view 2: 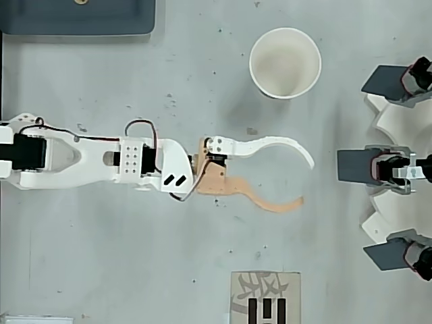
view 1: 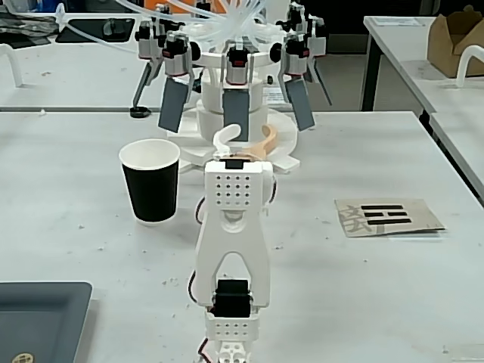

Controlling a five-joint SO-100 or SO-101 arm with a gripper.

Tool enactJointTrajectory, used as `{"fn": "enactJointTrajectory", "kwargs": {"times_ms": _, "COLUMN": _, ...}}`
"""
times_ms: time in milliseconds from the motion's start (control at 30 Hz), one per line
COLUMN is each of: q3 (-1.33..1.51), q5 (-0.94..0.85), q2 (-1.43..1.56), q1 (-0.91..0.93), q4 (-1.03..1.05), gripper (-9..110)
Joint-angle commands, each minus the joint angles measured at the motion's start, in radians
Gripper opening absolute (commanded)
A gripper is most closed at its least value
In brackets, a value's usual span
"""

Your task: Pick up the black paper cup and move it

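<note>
Approach step, nothing grasped: curved white-and-tan two-finger claw (view 2: pixel 305 181) spread wide and empty, poised over the grey speckled table (view 2: pixel 202 270). Matte black paper cup with white rim (view 2: pixel 285 63) upright, well off to the claw's side in the overhead view. Next: swing across, straddle cup, squeeze gently

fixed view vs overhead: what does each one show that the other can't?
Only the fixed view shows the black paper cup's black outer wall, plus the cardboard box on the far table. Only the overhead view shows the full gap between the two curved fingers. Both show the open gripper empty and apart from the cup, the grey tray and the printed card.
</note>
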Motion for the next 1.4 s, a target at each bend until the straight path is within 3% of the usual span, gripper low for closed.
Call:
{"fn": "enactJointTrajectory", "kwargs": {"times_ms": 0, "q3": 0.014, "q5": -0.006, "q2": 0.095, "q1": 0.006, "q4": -0.035, "gripper": 10}}
{"fn": "enactJointTrajectory", "kwargs": {"times_ms": 733, "q3": 0.428, "q5": 0.011, "q2": 0.351, "q1": 0.011, "q4": -0.152, "gripper": 16}}
{"fn": "enactJointTrajectory", "kwargs": {"times_ms": 1367, "q3": 0.816, "q5": 0.026, "q2": 0.546, "q1": 0.002, "q4": -0.307, "gripper": 40}}
